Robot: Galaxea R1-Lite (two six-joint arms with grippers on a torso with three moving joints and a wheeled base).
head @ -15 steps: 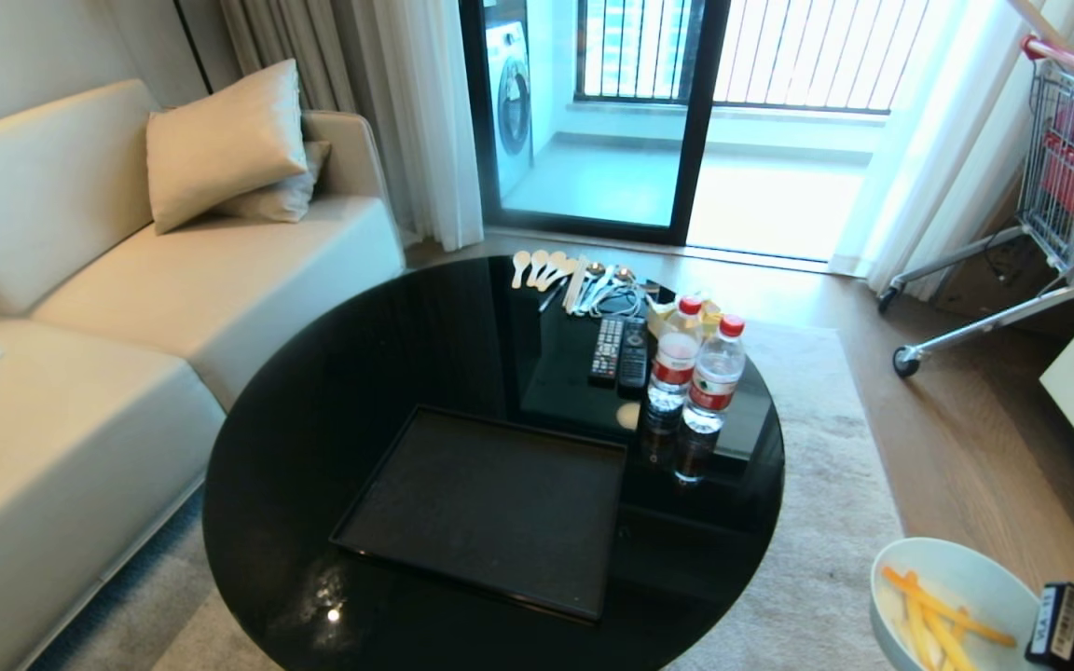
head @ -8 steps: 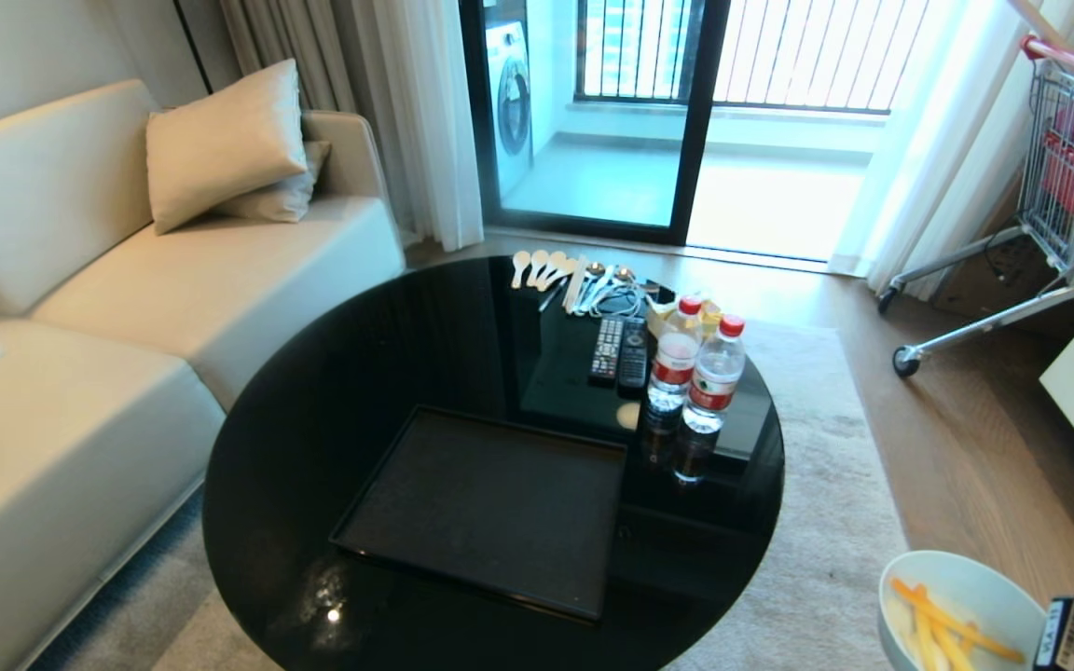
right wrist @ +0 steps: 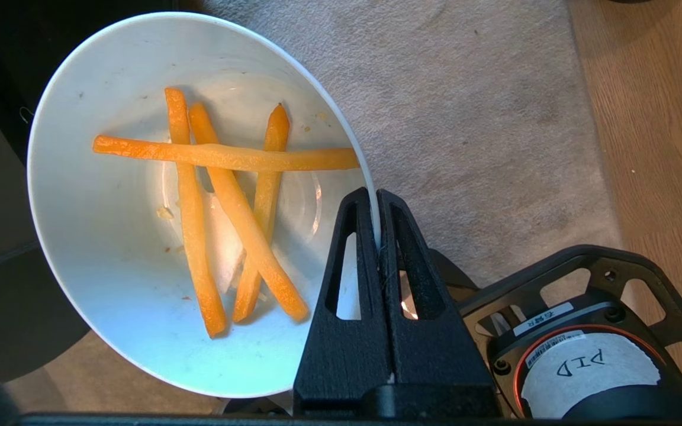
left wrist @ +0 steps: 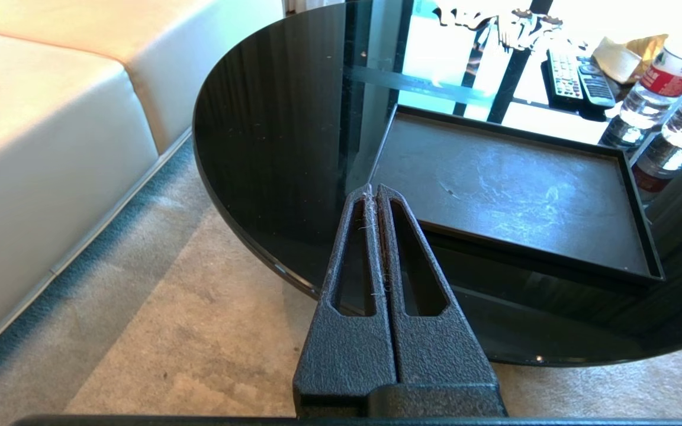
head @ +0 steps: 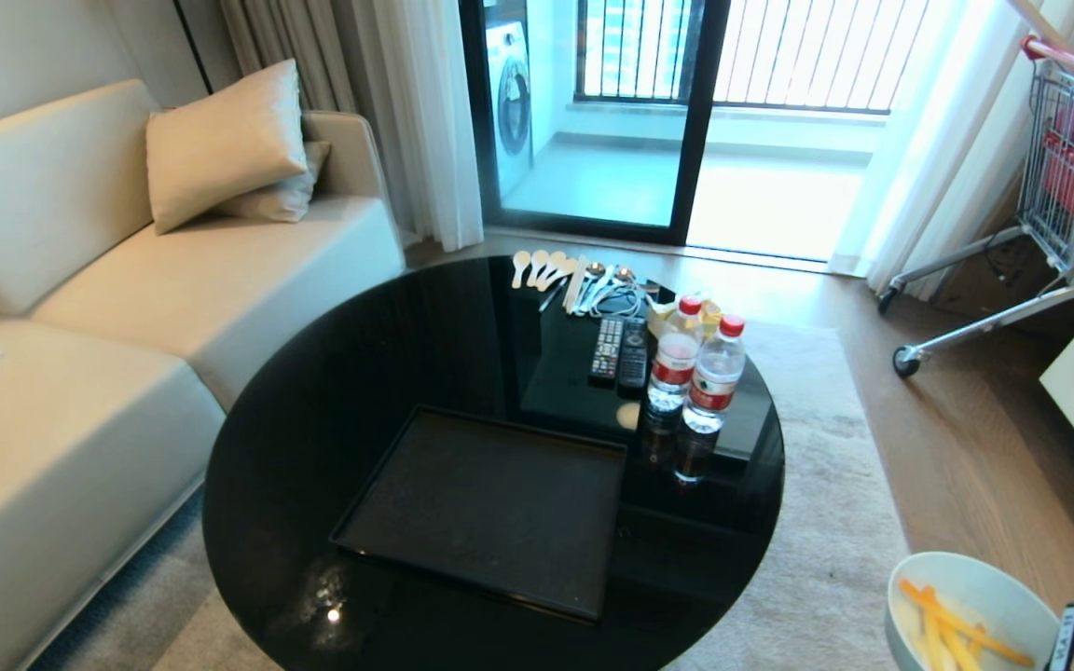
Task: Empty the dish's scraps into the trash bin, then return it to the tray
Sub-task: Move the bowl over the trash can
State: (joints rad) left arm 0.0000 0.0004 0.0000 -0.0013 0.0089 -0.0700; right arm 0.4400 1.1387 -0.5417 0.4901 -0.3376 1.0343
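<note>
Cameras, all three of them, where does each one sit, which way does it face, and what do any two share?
Head view: on the robot's head, looking forward and down at the glossy black round table and white bowl.
Left wrist view: behind the shut left gripper, facing the matte black rectangular tray.
Right wrist view: behind the right gripper, clamped on the bowl's rim above beige carpet; yellow-orange sticks inside.
Shared: head and left wrist see the tray; head and right wrist, the bowl.

Dish [head: 970, 606] with scraps [head: 952, 629] beyond tabletop [head: 360, 373]
</note>
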